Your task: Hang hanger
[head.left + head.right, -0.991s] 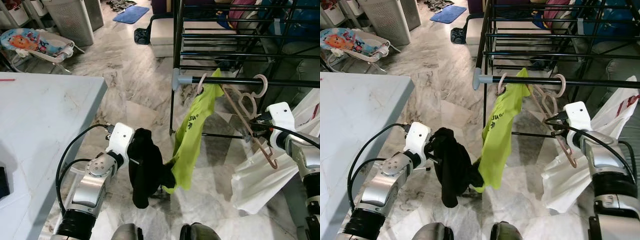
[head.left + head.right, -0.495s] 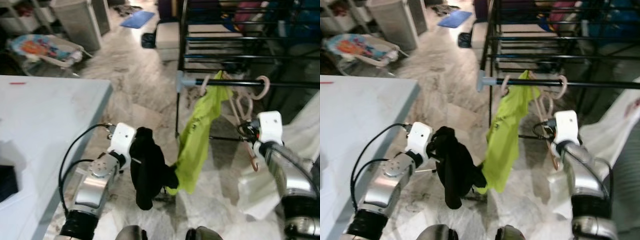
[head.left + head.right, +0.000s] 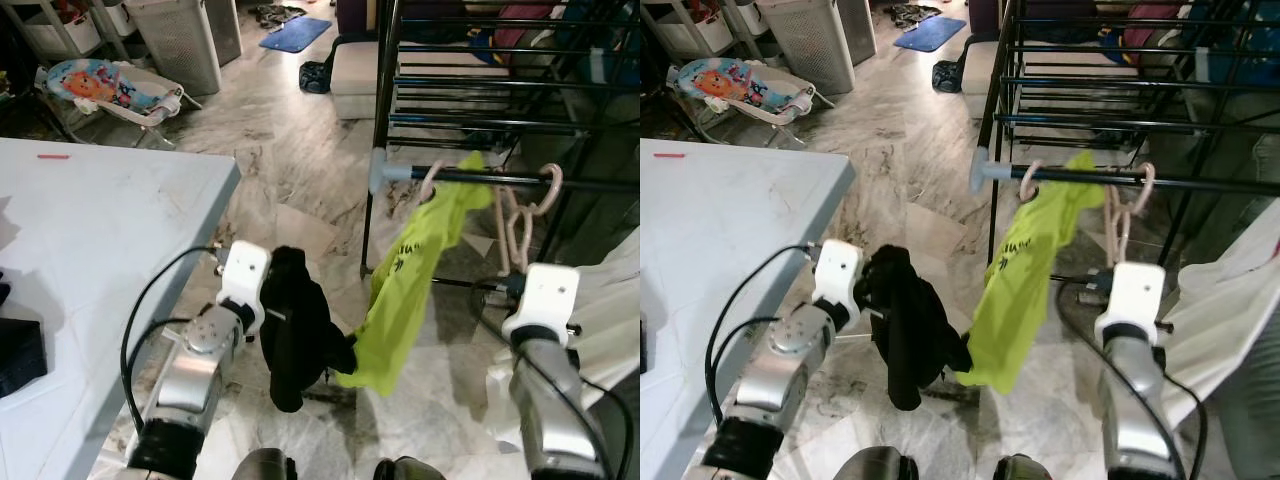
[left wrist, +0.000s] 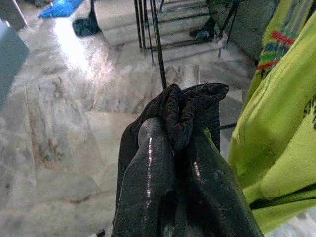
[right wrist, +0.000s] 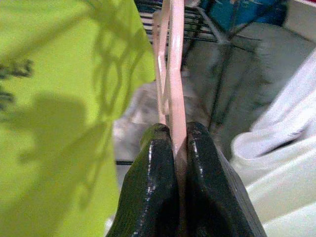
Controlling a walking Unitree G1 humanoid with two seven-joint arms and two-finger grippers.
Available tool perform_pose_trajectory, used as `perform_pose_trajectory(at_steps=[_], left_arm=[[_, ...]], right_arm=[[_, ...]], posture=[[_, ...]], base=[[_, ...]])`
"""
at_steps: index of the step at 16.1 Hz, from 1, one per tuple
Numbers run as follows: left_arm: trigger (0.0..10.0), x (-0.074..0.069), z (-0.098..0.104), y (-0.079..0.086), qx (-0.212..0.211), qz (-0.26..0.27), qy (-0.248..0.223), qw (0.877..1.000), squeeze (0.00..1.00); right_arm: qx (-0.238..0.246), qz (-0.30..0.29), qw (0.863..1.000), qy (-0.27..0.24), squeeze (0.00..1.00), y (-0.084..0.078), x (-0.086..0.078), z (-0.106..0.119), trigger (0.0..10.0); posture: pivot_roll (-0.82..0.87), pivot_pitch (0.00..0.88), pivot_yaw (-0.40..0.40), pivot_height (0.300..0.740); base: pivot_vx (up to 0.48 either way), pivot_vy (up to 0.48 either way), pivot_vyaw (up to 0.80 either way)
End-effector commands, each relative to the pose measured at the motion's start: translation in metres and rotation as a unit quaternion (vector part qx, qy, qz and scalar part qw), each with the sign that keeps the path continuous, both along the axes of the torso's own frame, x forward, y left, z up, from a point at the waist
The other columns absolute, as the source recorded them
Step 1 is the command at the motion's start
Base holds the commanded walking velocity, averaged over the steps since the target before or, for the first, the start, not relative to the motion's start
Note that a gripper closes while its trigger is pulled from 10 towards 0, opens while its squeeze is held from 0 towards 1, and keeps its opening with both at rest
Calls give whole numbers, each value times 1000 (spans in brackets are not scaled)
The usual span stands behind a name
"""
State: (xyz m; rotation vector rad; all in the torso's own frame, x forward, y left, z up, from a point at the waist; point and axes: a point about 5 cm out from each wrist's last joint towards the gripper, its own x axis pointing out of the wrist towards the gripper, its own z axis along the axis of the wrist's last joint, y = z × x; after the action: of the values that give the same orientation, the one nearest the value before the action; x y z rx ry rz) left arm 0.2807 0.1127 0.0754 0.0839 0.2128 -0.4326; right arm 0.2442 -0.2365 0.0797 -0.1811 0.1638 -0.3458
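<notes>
A pink hanger (image 3: 518, 222) hangs by its hook from the black rail (image 3: 590, 182) of a drying rack. My right gripper (image 5: 177, 143) is shut on its lower part, below the rail. A lime-green shirt (image 3: 423, 272) hangs from a second pink hook (image 3: 430, 180) on the same rail, just left of the hanger. My left gripper (image 4: 174, 148) is shut on a bunched black garment (image 3: 292, 325), held low beside the table and touching the shirt's lower hem.
A pale grey table (image 3: 90, 230) fills the left. The drying rack's upper bars (image 3: 480, 95) stand behind the rail. A white cloth (image 3: 615, 320) hangs at the far right. A laundry basket (image 3: 185, 40) and a baby bouncer (image 3: 110, 85) sit on the marble floor beyond.
The camera has shifted. My right arm has drawn in under the rail, and the pink hanger has swung from a slant to nearly upright. The left gripper keeps the black garment.
</notes>
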Motion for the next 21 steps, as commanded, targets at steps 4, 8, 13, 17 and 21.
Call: perform_pose_trajectory(at_steps=[4,8,13,17,21], left_arm=[[10000,4,5,-1,6,-2,-15,1000,0],[10000,1,3,-2,6,1,-14,1000,0],[10000,3,6,1,7,6,-19,1000,0],[10000,3,7,1,6,1,-21,1000,0],[10000,4,7,-3,6,-10,-21,1000,0]], right_arm=[[-20,-17,999,-21,0,-8,9,7,10000],[-33,-16,996,-76,0,-15,30,28,10000],[-34,-3,994,-104,0,-11,32,38,10000],[-25,1,998,-66,0,2,-14,14,10000],[-18,2,999,-27,0,5,-42,-2,10000]], posture=[[-36,0,65,740],[-28,0,56,740],[-21,0,58,740],[-29,0,64,740],[-42,0,76,740]], base=[[0,0,0],[0,0,0],[0,0,0],[0,0,0],[0,0,0]])
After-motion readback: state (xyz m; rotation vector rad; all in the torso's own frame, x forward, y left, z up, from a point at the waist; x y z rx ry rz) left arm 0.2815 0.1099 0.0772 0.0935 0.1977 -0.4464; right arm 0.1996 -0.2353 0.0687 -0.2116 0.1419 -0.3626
